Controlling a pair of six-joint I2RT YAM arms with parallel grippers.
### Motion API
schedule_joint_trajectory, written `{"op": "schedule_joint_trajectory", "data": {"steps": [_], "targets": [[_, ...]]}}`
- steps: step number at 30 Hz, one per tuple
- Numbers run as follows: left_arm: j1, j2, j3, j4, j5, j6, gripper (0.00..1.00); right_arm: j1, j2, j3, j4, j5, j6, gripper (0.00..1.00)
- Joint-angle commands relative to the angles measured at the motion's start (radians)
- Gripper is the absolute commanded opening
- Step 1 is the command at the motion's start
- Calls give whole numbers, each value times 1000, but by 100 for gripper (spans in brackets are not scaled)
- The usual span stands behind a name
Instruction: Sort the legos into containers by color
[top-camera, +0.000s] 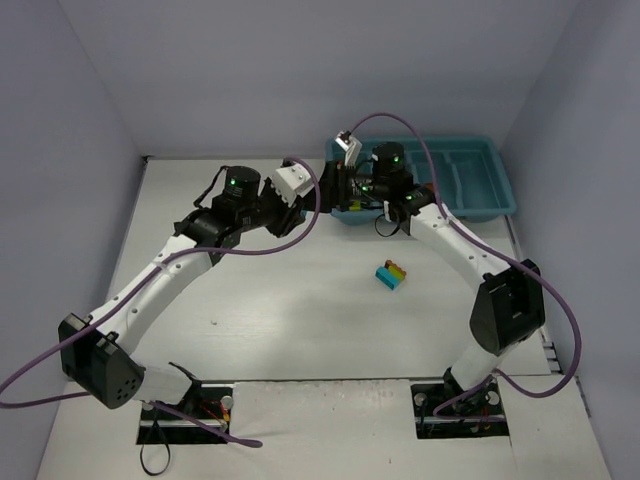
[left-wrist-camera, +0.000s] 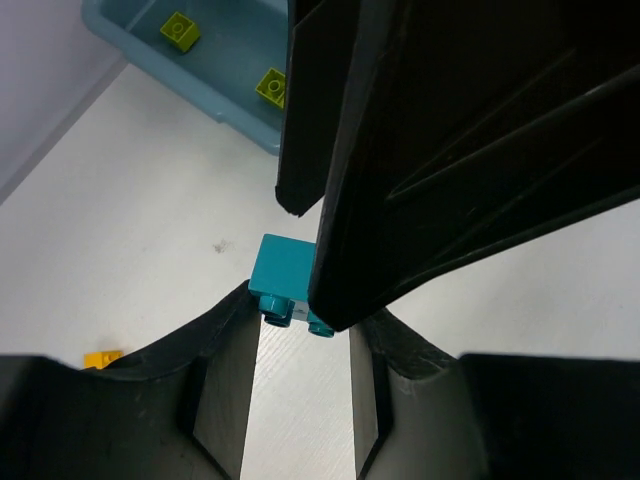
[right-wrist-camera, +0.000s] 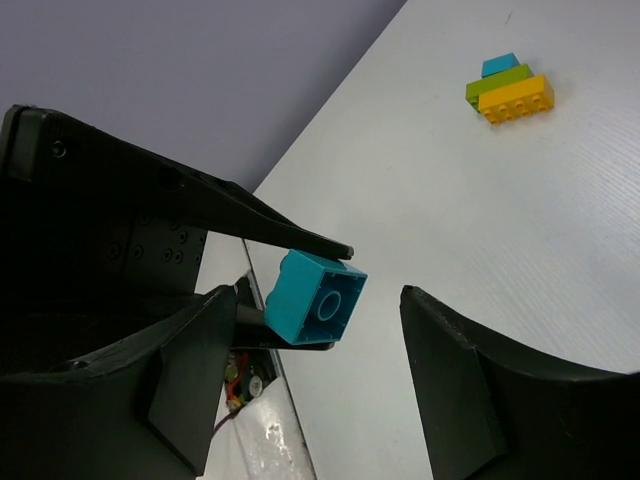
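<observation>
Step in hand, as I read it: a tool-to-tool transfer of one brick. The left tool (left-wrist-camera: 300, 318) is clenched on a single cyan brick (left-wrist-camera: 285, 265). It grips the brick by two opposite faces and holds it in the air above the counter (top-camera: 300, 300), just short of the left end of the teal tray (top-camera: 480, 207). The right tool (right-wrist-camera: 318, 305) is released. Its jaws stand apart on either side of the same brick, and the right wrist view shows a clear gap on at least one side. I cannot confirm any contact there.

A three-colour clump (top-camera: 392, 274) of cyan, green and yellow pieces lies on the counter, well apart from both tools. Two yellow-green bricks (left-wrist-camera: 178, 32) already lie in the tray.

Next move, in my judgement:
1. I close the right tool on the brick's free faces and confirm the grip.
2. I release the left tool and draw it clear.
3. I carry the brick over the tray with the right tool.

I cannot tell from here which compartment takes cyan. The clump will need pulling apart afterwards.
</observation>
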Motion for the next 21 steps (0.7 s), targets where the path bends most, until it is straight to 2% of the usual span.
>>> {"op": "schedule_joint_trajectory", "data": {"steps": [1,7,10,11,13,14,20,21], "targets": [[-12,-21,59,88,-15,20,11,12,1,39,61,-9,15,63],[-13,-16,63,97,-14,20,11,15,31,44,56,-20,19,51],[-13,-16,62,97,-14,20,11,16,37,45,52,-29,18,35],[-13,-16,60,97,-14,20,12,16,37,50,53,-32,16,24],[-15,-14,56,97,-15,20,12,16,39,53,53,-50,13,12],[-16,-14,54,97,-17,20,14,13,39,56,52,-53,11,0],[-16,-28,19,111,-52,6,23,-8,36,53,52,-36,5,0],[-16,-28,16,114,-53,0,30,-13,34,53,50,-27,4,0]]}}
